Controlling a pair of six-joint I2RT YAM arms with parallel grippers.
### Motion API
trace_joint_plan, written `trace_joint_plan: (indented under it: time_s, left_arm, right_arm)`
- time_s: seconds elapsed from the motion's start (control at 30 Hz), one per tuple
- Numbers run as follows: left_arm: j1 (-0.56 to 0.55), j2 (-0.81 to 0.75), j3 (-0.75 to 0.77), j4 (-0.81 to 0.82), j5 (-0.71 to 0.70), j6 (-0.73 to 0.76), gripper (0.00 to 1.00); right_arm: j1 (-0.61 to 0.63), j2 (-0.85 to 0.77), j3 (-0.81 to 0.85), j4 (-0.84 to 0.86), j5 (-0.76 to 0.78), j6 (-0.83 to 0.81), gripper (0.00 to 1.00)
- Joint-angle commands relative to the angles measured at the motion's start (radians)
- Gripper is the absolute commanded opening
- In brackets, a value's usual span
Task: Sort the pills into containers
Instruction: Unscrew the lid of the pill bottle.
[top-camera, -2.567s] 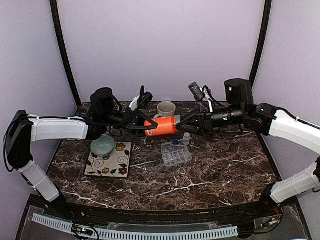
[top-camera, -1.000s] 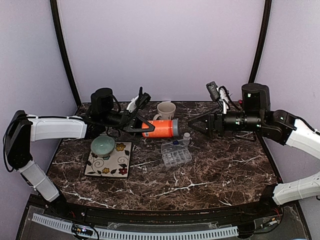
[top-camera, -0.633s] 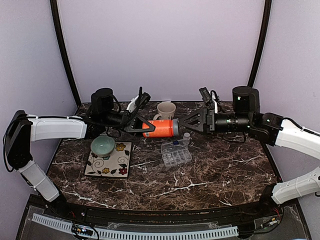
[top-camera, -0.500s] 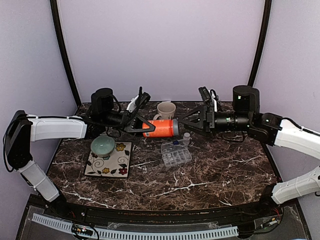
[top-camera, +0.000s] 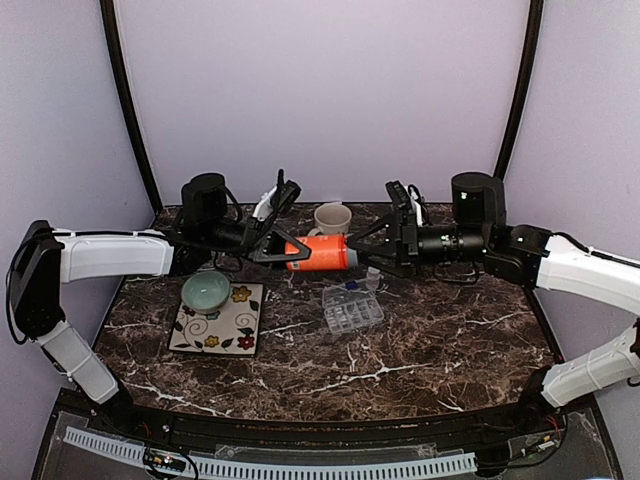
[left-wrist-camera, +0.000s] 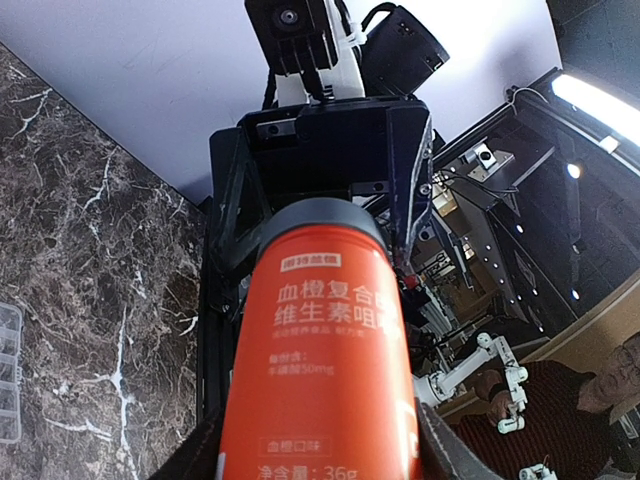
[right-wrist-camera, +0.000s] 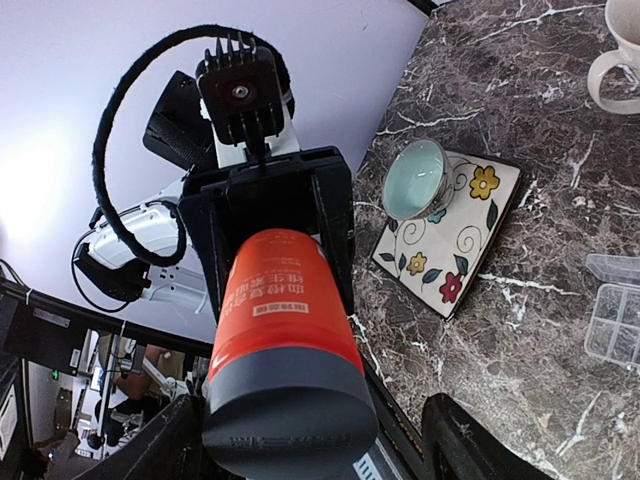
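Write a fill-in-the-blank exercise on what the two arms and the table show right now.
The bottle in the left gripper is coloured ___.
The right gripper has open jaws either side of the bottle's dark ___.
On the flowered tile sits a pale green ___.
Missing words: orange; cap; bowl.
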Motion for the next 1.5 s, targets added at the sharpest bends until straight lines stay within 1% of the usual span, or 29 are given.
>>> trace_joint_plan:
  time_s: [0.0,0.1,0.17,0.3,0.37,0.43,0.5,0.57,0.7,0.8,0.93,1.1,1.27,1.47]
  left_arm:
    - [-0.004,-0.003,0.037,0.037,0.013,0.017,0.00]
    - [-0.003,0.004,0.040,0.041,0.011,0.017,0.00]
    - [-0.003,0.006,0.038,0.045,0.011,0.016,0.00]
    - [-0.003,0.016,0.035,0.066,0.012,0.010,0.00]
    - [-0.003,0.023,0.030,0.094,0.012,-0.007,0.00]
    - [-0.003,0.033,0.024,0.158,0.013,-0.046,0.00]
    - [-0.003,0.051,0.019,0.221,0.016,-0.092,0.00]
    - [-0.003,0.068,0.017,0.287,0.019,-0.139,0.00]
    - [-0.003,0.108,0.017,0.446,0.030,-0.262,0.00]
    - [-0.002,0.132,0.022,0.540,0.039,-0.341,0.00]
    - [-0.002,0.137,0.028,0.570,0.049,-0.377,0.00]
    - [-0.003,0.131,0.027,0.577,0.055,-0.398,0.00]
    - [-0.002,0.130,0.028,0.595,0.064,-0.429,0.00]
    - [-0.003,0.128,0.028,0.600,0.075,-0.446,0.00]
  right_arm:
    - [-0.005,0.021,0.049,0.050,-0.030,0.010,0.74]
    - [-0.004,0.033,0.061,0.049,-0.040,0.010,0.71]
    - [-0.004,0.039,0.071,0.044,-0.045,0.009,0.66]
    - [-0.005,0.053,0.088,0.018,-0.051,-0.002,0.50]
    - [-0.005,0.057,0.098,-0.004,-0.053,-0.016,0.40]
    - [-0.005,0.060,0.107,-0.026,-0.051,-0.033,0.28]
    - [-0.004,0.065,0.122,-0.054,-0.047,-0.059,0.20]
    - [-0.005,0.068,0.148,-0.105,-0.029,-0.109,0.16]
    - [-0.004,0.067,0.208,-0.190,0.005,-0.265,0.14]
    - [-0.005,0.068,0.241,-0.262,0.037,-0.445,0.13]
    - [-0.004,0.052,0.243,-0.307,0.083,-0.653,0.12]
    - [0.005,0.026,0.231,-0.350,0.177,-0.863,0.12]
    - [0.027,-0.021,0.182,-0.321,0.289,-0.974,0.11]
    - [0.050,-0.071,0.111,-0.255,0.340,-1.011,0.11]
